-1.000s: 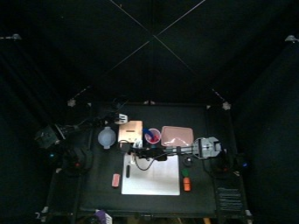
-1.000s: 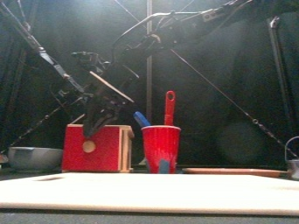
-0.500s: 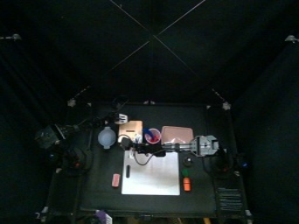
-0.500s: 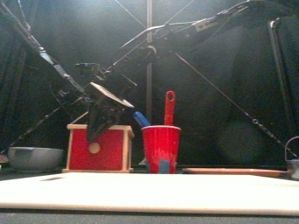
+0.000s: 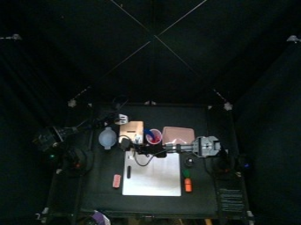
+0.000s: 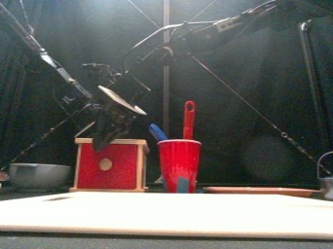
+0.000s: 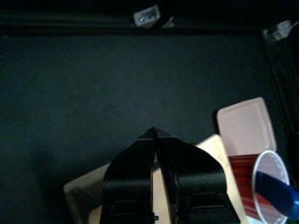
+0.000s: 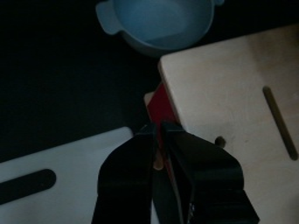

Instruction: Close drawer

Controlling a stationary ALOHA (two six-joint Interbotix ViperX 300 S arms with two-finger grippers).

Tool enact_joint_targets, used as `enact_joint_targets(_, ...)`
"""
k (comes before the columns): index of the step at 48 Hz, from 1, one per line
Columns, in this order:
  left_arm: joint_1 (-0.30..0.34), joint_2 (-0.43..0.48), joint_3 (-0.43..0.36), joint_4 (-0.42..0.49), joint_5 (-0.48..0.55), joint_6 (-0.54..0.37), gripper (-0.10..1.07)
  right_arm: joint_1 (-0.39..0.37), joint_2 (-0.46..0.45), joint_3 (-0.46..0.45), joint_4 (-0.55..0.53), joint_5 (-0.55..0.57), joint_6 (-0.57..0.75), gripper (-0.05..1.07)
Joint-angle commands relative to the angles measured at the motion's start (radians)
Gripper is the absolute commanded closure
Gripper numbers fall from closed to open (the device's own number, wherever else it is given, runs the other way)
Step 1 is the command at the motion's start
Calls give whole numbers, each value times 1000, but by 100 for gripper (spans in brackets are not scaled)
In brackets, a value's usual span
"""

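Drawer (image 6: 109,163) sits at rear-left of table (image 5: 206,189), btwn grey bowl (image 6: 37,175) and red cup (image 6: 180,167), w/ pink tray (image 5: 179,134) past the cup and white sheet (image 6: 169,214) in front. Front view: red face w/ round tan knob reads flush inside the tan frame, no gap showing, so by my read it's shut or v. nearly so. Can't confirm seating from top view, too small.

Left gripper (image 7: 153,133) hangs over the box's tan top. Jaws clenched tip to tip, nothing btwn them. Right gripper (image 8: 156,129) is above the box's front edge, a sliver of the red face showing at its tips, bowl and sheet on either side. Its jaws are part open; can't tell whether it touches the face at all.

Doing the step well (judgement):
- Push square on the red face, near the knob, along the slide axis. An off-centre shove could skew the drawer and jam it.
- The box looks light, so brace it from above or behind w/ the left gripper so the whole box doesn't skid back toward the curtain.
- Go slow at end of travel and stop once the face is flush. Extra force only shifts the box.
- The cup holds 2 utensils and stands just beside the box. Keep arm links clear of it on any retreat, tipping risk.
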Motion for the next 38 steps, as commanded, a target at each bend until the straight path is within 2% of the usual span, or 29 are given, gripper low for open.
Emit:
enact_joint_targets(1,3,-51,-2,6,-40,5,56,21,-75,-34,-18,-11,0,46)
enact_joint_targets(9,2,-137,44,57,-118,9,56,64,-109,-28,-60,-9,2,46)
enact_joint_targets(18,-12,-287,133,202,-218,3,56,87,-164,14,-75,-11,14,46)
enact_joint_targets(22,-46,-357,186,241,-221,2,56,94,-195,43,-66,-11,15,46)
enact_joint_targets(38,-176,-618,357,287,-232,2,56,127,-268,153,-5,-17,17,46)
